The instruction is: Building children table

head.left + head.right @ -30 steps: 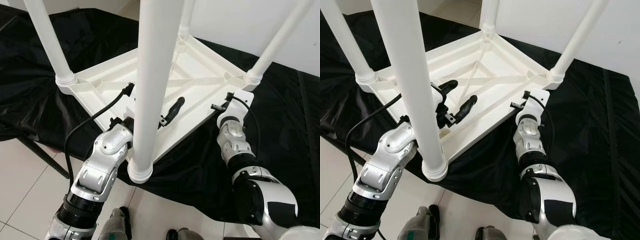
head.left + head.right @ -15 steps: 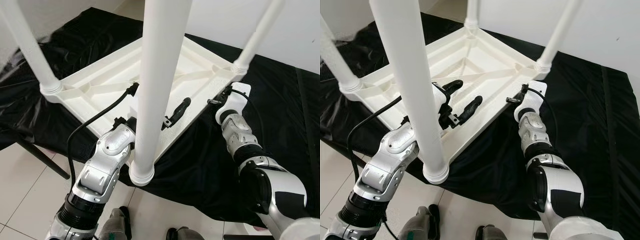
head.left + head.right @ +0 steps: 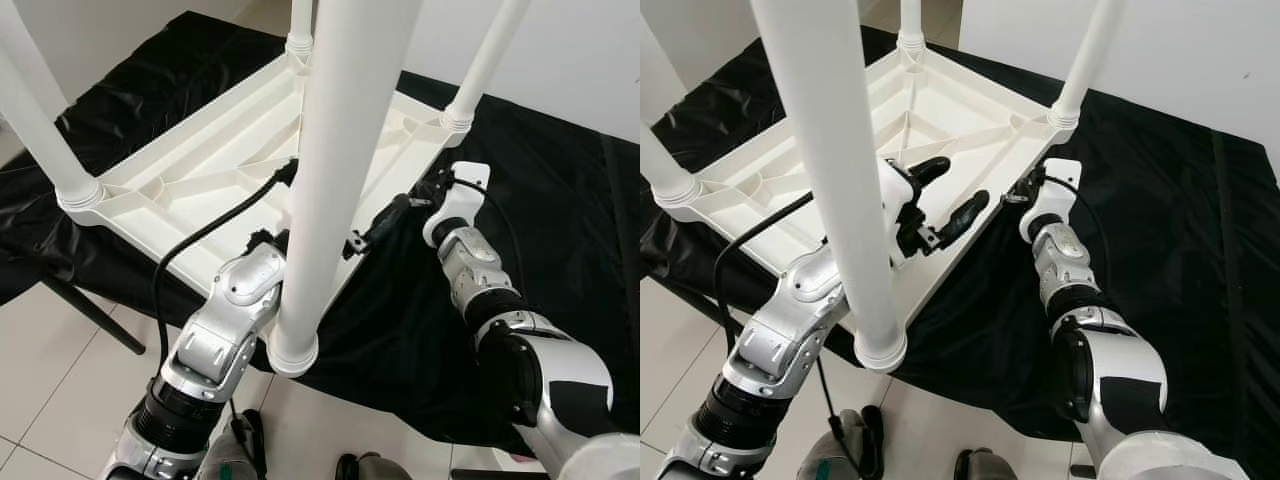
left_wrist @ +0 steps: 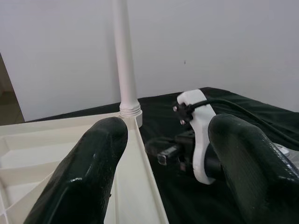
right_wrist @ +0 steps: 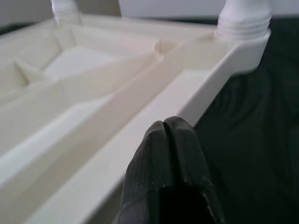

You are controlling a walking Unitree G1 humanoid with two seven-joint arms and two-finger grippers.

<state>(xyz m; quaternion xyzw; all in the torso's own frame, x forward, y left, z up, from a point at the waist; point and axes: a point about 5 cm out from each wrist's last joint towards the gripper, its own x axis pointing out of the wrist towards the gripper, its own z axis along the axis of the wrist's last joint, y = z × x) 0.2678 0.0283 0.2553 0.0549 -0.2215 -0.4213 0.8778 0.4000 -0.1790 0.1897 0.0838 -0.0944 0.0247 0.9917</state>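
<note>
A: Pincer, left [image 3: 945, 190]: fingers spread, over the upturned table [image 3: 770, 190], behind the near leg [image 3: 835, 180].
B: Right pincer [image 5: 166, 154]: pressed together, at the table's rim. Table lies on black cloth [image 3: 1160, 230].

- The upturned table [image 3: 940, 120], plain white, is lying just ahead of the black-fingered left gripper [image 3: 950, 195].
- A plain black cloth [image 3: 1200, 250] is spreading under both silver arms.
- The right gripper [image 5: 166, 154] is showing black, pressed fingertips.

Head stereo eyes look steeply down on the upturned table [image 3: 210, 165]; wrist cameras skim its rim.
</note>
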